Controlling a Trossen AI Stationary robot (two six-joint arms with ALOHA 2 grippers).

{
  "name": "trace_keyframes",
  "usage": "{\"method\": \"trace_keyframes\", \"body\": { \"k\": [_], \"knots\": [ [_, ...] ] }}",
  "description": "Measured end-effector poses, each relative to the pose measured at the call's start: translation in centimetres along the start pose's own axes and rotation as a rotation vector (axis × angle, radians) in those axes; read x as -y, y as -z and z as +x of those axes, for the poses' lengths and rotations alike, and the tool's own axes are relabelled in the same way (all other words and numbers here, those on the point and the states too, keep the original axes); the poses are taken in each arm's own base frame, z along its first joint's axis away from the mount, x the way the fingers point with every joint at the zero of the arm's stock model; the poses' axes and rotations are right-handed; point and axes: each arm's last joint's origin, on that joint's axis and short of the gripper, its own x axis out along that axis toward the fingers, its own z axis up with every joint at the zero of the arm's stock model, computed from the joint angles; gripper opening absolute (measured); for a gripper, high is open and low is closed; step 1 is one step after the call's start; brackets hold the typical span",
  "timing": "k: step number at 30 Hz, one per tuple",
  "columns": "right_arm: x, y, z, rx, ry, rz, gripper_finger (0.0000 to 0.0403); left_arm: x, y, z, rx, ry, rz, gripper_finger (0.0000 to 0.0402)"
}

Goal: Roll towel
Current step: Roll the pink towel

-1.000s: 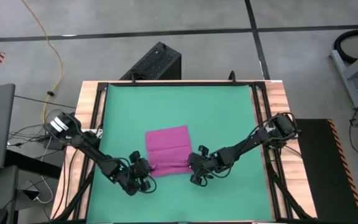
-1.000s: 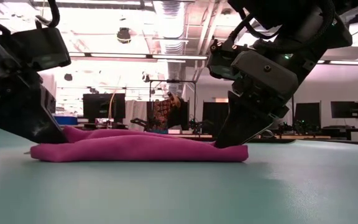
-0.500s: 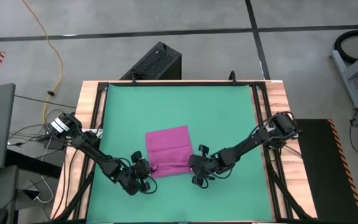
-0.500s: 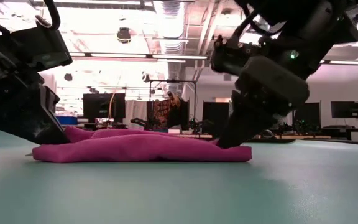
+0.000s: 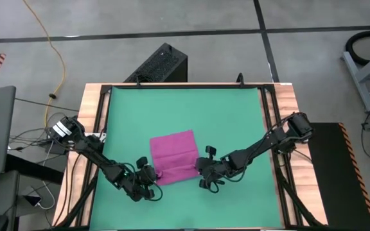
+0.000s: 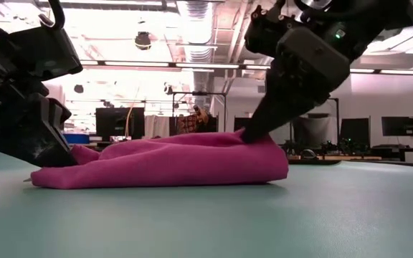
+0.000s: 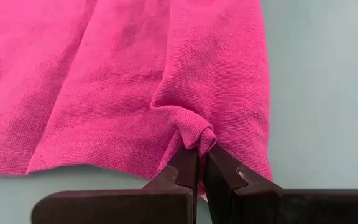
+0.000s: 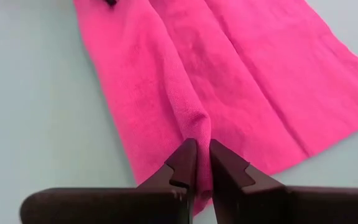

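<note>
The magenta towel [image 5: 172,154] lies on the green mat [image 5: 185,109], slightly toward the near side. My left gripper [image 5: 151,174] is at its near left corner, shut on the cloth, low on the mat [image 6: 49,150]. My right gripper [image 5: 198,168] is at its near right corner, also shut on the cloth and raised off the mat [image 6: 253,132]. The towel's left part rests flat on the mat, while its right part humps up under my right gripper. My left gripper pinches a small pucker of cloth [image 7: 197,134] between its two fingers, at the towel's near edge by the near left corner. The fingers slant down from the near left. The cloth around the pinch stays on the mat. My right gripper pinches a raised ridge of cloth [image 8: 194,124] between its two fingers, near the towel's near right corner. The fingers slant down from the right, along the ridge. That end [image 6: 264,150] is lifted into a hump, its lower edge still on the mat.
Bare green mat lies on all sides of the towel, widest toward the right edge. Wooden rails [image 5: 281,128] border the mat left and right. A black box [image 5: 162,64] sits on the floor beyond the far edge.
My right gripper has risen and rolled a little, drawing the towel's near right part up off the mat into a tall hump. The towel's left part and my left gripper have stayed where they were.
</note>
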Motion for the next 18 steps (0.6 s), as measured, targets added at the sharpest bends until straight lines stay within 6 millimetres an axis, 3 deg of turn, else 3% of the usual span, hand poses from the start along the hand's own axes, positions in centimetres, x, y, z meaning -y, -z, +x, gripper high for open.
{"method": "trace_keyframes", "body": {
  "k": [7, 10, 14, 18],
  "knots": [
    [0.0, 0.4, 0.0, -0.052, -0.030, -0.016, 0.0062, 0.0, 0.0, 0.0, -0.002, 0.000, 0.007, 0.0000],
    [0.2, 0.6, -0.4, -0.048, 0.049, -0.040, 0.0062, 0.0, 0.0, 0.0, -0.002, 0.000, 0.008, 0.0000],
    [0.5, -0.1, -1.4, 0.018, 0.129, -0.043, 0.0062, 0.0, 0.0, 0.0, -0.003, 0.001, 0.022, 0.0000],
    [-0.4, -0.9, -2.0, 0.110, 0.087, -0.069, 0.0061, 0.0, 0.0, 0.0, 0.000, 0.004, 0.020, 0.0000]
  ]
}}
